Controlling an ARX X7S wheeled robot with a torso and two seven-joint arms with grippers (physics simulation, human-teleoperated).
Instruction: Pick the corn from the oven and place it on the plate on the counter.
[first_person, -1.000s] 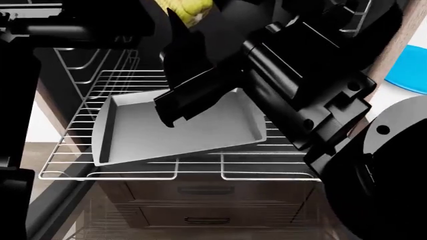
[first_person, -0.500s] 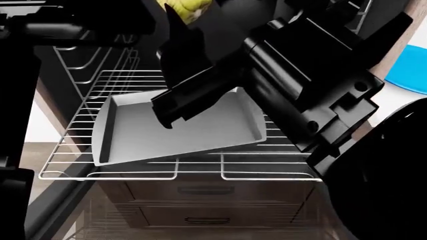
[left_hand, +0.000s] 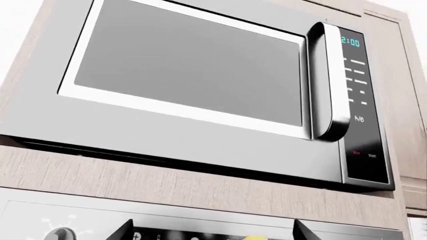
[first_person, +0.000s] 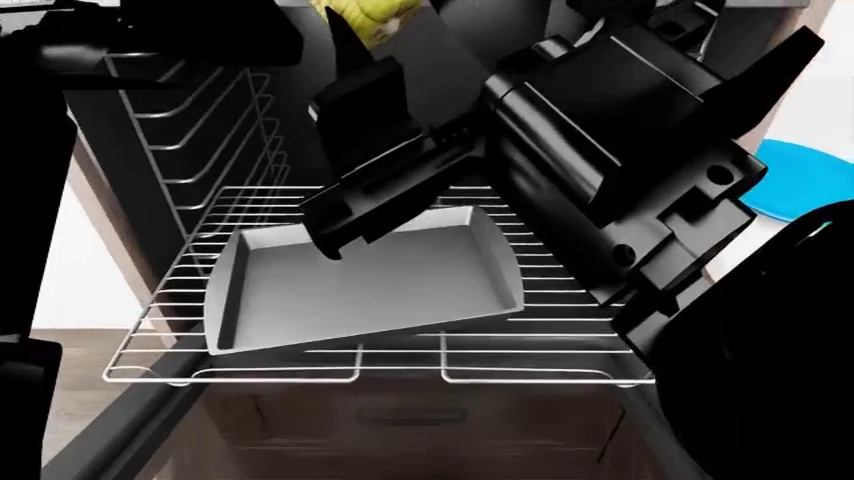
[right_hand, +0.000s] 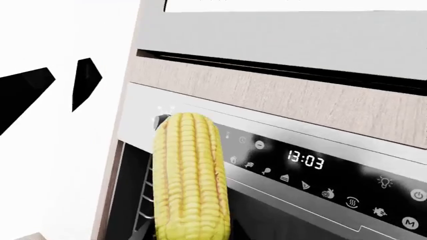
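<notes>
The corn (first_person: 367, 15) is a yellow cob held high at the top edge of the head view, above the oven's wire rack (first_person: 561, 330). My right gripper (first_person: 358, 38) is shut on it. In the right wrist view the corn (right_hand: 192, 175) stands upright in front of the oven's control panel (right_hand: 307, 160). The grey tray (first_person: 360, 275) lies bare on the pulled-out rack. The blue plate (first_person: 801, 175) shows partly on the white counter at the right, behind my right arm. My left gripper (left_hand: 213, 235) is open, with its fingertips (left_hand: 123, 232) wide apart and nothing between them.
A silver microwave (left_hand: 200, 75) with a bar handle sits in the wooden cabinet above the oven. Side rack guides (first_person: 200, 130) line the oven's left wall. Wooden drawers (first_person: 414, 415) lie below the rack. My right arm (first_person: 627, 150) fills the right of the head view.
The rack, tray and plate have slid lower in the head view, and more of the side guides show. The corn stays in my right gripper at the top edge.
</notes>
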